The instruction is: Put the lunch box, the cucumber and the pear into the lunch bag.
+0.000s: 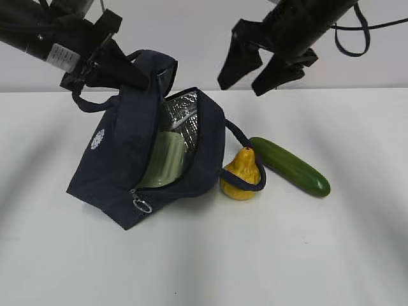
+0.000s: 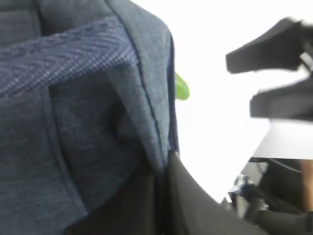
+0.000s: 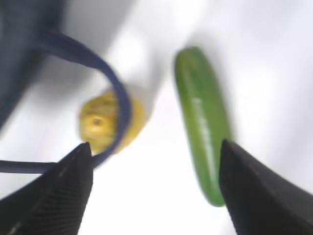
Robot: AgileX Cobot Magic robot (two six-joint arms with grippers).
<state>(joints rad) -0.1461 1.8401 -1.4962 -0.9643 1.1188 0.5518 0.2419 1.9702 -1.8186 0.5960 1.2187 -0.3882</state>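
One item, the lunch box [image 1: 164, 162], sits inside the lunch bag [image 1: 121, 159] my left gripper [image 1: 95, 64] seemingly pinches open, so I'd next lower my spread right gripper [image 1: 258, 70] onto the pear [image 1: 240, 175] or cucumber [image 1: 290, 166] mid-table.

A staged robot test bench in a lab or studio, by the look of it. The plain white tabletop [image 1: 191, 268] runs back to a bare pale grey wall [image 1: 185, 38] with no furnishing or decoration. Two black jointed robot arms [image 1: 38, 32] reach in from above, one trailing a loose black cable [image 1: 357, 32], and household items are set out alone.
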